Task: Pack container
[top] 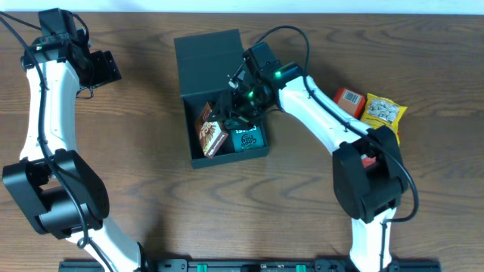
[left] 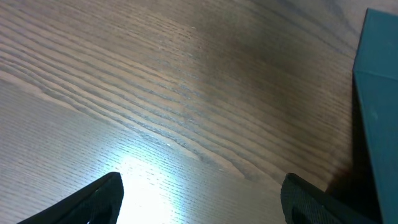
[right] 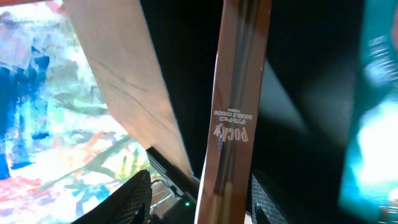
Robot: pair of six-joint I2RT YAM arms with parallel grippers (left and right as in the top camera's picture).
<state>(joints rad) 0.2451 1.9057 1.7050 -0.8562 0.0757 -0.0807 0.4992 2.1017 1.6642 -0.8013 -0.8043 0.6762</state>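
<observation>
The container (top: pixel 227 160), a dark teal-black box, sits at the table's centre with its flap lid (top: pixel 208 53) folded back. Its teal wall (left: pixel 379 93) shows at the right of the left wrist view. My right gripper (top: pixel 233 113) reaches down into it. Its jaws (right: pixel 200 180) stand apart around a narrow brown Pocky box (right: pixel 239 112) lying at a tilt. The left finger (right: pixel 134 193) is clear of the box, and the right finger (right: pixel 264 199) is close beside it. My left gripper (top: pixel 102 68) hangs open over bare wood (left: pixel 202 180) at the far left.
Inside the container lie a brown snack pack (top: pixel 211 134) and a teal pack (top: pixel 247 138). An orange pack (top: pixel 349 98) and a yellow bag (top: pixel 384 111) lie to the right, and a red item (top: pixel 368 159) is partly hidden by the right arm.
</observation>
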